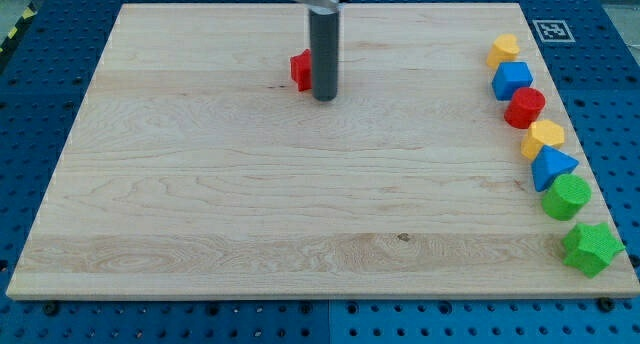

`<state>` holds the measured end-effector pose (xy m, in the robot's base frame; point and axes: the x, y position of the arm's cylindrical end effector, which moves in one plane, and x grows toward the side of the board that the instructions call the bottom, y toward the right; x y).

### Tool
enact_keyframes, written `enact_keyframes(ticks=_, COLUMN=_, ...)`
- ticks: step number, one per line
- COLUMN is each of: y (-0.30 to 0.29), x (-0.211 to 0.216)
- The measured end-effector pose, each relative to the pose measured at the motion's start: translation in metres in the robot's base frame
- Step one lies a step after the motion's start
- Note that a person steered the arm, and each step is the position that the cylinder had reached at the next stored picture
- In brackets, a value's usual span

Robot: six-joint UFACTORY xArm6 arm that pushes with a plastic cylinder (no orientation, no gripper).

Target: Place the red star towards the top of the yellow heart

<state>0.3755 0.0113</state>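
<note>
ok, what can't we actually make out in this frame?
- Red block, camera view: the rod hides its right part, so its star shape can't be confirmed.
- My tip: contact with the red block can't be told.
- Rod's upper part: cut off by the view's top edge.
- Two yellow blocks at the view's right: too small to tell which is the heart.
- Square marker, top right: pattern too small to read.

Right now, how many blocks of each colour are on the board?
Red: 2, the red star beside my tip and the red block
Yellow: 2
Blue: 2
Green: 2
Total: 8
</note>
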Motion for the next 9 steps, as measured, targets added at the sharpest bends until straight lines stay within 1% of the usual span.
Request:
enact_keyframes(ticks=1, y=0.006, x=0.001)
enact_keyframes(ticks=2, y=-0.010, x=0.023)
enact_keyframes(ticks=3, y=-0.050, x=0.027)
enact_keyframes(ticks=4, y=-0.062, x=0.013)
enact_keyframes(ticks=5, y=-0.040, x=0.002)
enact_keyframes(ticks=6, y=-0.033, x=-0.017)
enact_keyframes(ticks=9, y=-0.054, x=-0.048)
